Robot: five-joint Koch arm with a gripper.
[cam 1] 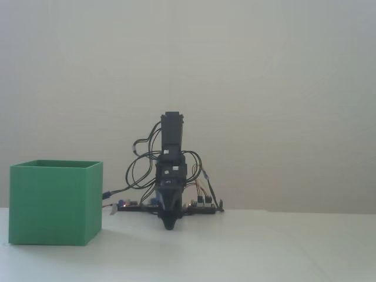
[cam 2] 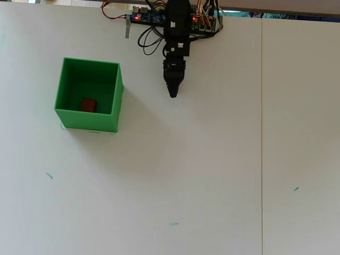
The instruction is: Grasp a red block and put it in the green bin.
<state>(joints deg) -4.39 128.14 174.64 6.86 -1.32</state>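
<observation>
1. While the arm stretches out from the desk's far edge, its claw points toward the desk's middle, tapered to a single dark tip with both jaws pressed together and nothing between them.
2. From the fixed view, the claw hangs nose-down just above the white desk, in front of the circuit boards and looping cables.
3. Inside the green bin, the red block lies on the floor, near the wall facing the desk's near edge.
4. Seen from overhead, the green bin sits toward the desk's far-left corner, well apart from the claw and to its left.
5. From the fixed view, the green bin stands upright at the desk's left edge; its walls hide the block there.
6. A few small teal marks dot the desk's near half, and a thin seam runs from its far edge to its near edge on the right.
</observation>
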